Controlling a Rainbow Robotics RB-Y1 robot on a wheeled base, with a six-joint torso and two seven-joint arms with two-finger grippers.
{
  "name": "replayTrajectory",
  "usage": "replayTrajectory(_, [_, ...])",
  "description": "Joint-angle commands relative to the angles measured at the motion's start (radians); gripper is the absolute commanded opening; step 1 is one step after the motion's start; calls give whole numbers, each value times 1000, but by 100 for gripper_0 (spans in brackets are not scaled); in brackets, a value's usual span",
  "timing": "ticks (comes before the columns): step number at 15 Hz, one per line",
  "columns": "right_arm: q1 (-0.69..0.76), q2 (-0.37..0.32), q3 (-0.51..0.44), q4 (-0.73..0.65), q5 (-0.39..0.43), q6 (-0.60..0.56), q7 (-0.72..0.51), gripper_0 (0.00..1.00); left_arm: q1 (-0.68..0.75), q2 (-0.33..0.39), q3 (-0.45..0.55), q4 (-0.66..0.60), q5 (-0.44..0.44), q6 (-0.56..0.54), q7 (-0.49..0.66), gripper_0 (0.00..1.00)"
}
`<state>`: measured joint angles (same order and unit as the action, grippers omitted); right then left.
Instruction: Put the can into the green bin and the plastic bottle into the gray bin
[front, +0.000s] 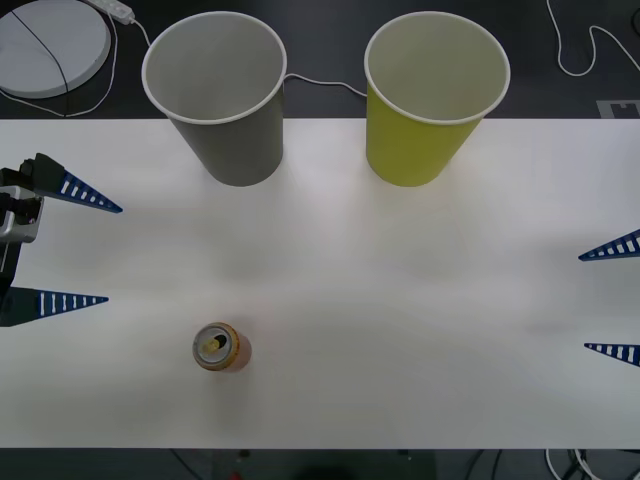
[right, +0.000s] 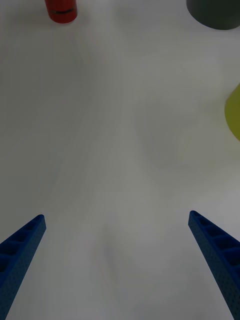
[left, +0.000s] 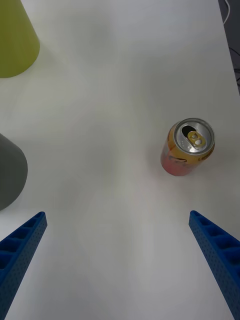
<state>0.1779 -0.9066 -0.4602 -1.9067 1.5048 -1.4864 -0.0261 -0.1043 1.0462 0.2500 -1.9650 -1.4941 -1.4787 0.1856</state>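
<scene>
The small red and orange-gold can (front: 221, 347) stands upright on the white table near its front edge, left of centre; the left wrist view has the can (left: 187, 148) too, ahead of the fingers. At the back stand the gray bin (front: 219, 95) on the left and the green bin (front: 432, 95) on the right, both upright. My left gripper (front: 88, 252) is open at the table's left edge, well apart from the can. My right gripper (front: 608, 300) is open at the right edge. The plastic bottle is out of view.
The white table (front: 400, 300) spreads wide between the grippers. Behind its far edge lie a round white disc (front: 50, 45) and white cables (front: 320, 82) on a dark floor. The right wrist view catches the can's base (right: 61, 10), the gray bin (right: 215, 12) and the green bin (right: 233, 117).
</scene>
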Motion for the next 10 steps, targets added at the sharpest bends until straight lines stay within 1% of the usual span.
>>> replayTrajectory(1, [0, 0, 0, 0, 0, 0, 0, 100, 0, 0, 0, 0, 0, 0, 0, 100])
replayTrajectory(6, [0, 0, 0, 0, 0, 0, 0, 100, 2, -3, -18, -3, -12, -3, -2, 100])
replayTrajectory(10, [0, 0, 0, 0, 0, 0, 0, 100, 5, 0, -18, 5, 0, -3, -8, 100])
